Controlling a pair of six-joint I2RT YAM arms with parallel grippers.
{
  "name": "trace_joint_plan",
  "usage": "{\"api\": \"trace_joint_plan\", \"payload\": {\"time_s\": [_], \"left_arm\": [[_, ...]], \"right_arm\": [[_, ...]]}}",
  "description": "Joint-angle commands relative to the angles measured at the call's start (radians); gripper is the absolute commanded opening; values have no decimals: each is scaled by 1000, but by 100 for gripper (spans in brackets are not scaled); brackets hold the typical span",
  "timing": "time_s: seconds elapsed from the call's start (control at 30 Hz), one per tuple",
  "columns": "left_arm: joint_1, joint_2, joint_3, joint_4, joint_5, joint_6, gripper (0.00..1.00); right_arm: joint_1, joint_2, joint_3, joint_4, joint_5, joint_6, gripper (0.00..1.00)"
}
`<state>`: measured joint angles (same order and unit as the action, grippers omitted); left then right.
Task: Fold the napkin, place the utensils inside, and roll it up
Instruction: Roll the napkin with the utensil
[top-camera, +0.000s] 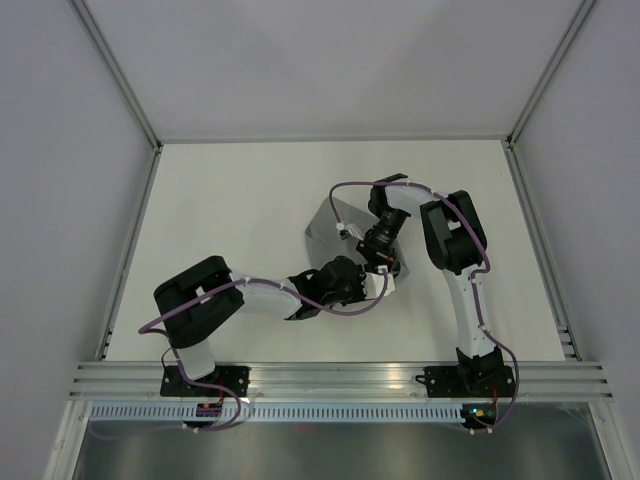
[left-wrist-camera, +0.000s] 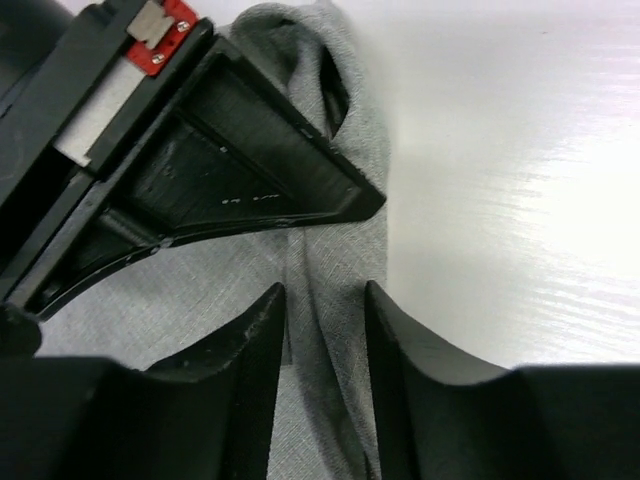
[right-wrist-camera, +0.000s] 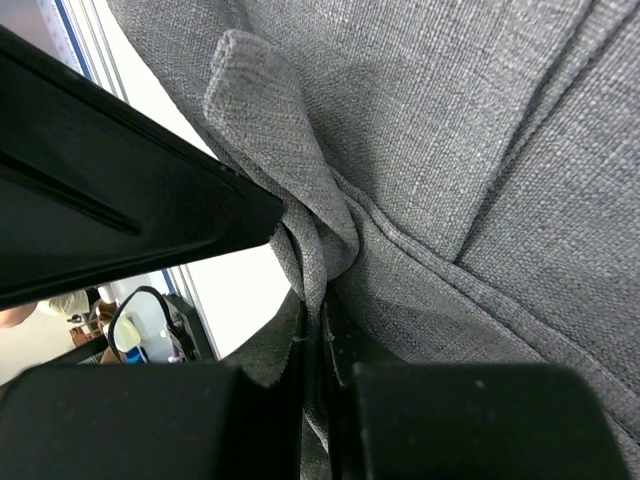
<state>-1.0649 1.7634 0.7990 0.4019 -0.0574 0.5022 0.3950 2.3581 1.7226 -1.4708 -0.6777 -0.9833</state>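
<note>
The grey napkin (top-camera: 325, 225) lies crumpled at the middle of the white table, half hidden under both grippers. My right gripper (top-camera: 373, 253) comes down from the right. In the right wrist view the right gripper (right-wrist-camera: 325, 330) is shut on a bunched fold of the napkin (right-wrist-camera: 450, 130). My left gripper (top-camera: 370, 283) reaches in from the left, close below the right one. In the left wrist view the left gripper (left-wrist-camera: 325, 305) stands open, straddling a raised ridge of the napkin (left-wrist-camera: 355, 120) with cloth showing on the left and bare table on the right. No utensils are in view.
The white table (top-camera: 230, 220) is bounded by pale enclosure walls on the left, right and back. An aluminium rail (top-camera: 340, 375) runs along the near edge, where both arm bases are bolted. The right arm's elbow (top-camera: 450, 230) stands high over the table's right half.
</note>
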Motion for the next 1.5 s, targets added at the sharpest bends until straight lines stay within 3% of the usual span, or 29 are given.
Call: {"api": "trace_joint_plan", "payload": {"time_s": [0.0, 0.13, 0.43, 0.5, 0.63, 0.73, 1.1, 1.47], "left_arm": [[19, 36, 39, -32, 48, -50, 41], [28, 54, 48, -57, 79, -68, 23], [112, 70, 54, -113, 215, -166, 4], [125, 64, 52, -110, 225, -177, 7], [129, 53, 42, -87, 162, -172, 31], [129, 56, 49, -84, 91, -163, 39], [115, -47, -26, 51, 65, -117, 59], [-29, -53, -73, 232, -147, 79, 61]], "right_arm": [[-1, 55, -12, 98, 46, -35, 0], [-4, 40, -11, 99, 33, -31, 0], [-18, -74, -15, 96, -45, 1, 8], [-19, -89, -17, 98, -55, 5, 8], [-19, -80, -17, 96, -49, 11, 6], [-19, -60, -21, 96, -42, 8, 5], [-24, -11, -5, 112, -17, 37, 0], [-41, 122, 91, 18, -26, 44, 1]]}}
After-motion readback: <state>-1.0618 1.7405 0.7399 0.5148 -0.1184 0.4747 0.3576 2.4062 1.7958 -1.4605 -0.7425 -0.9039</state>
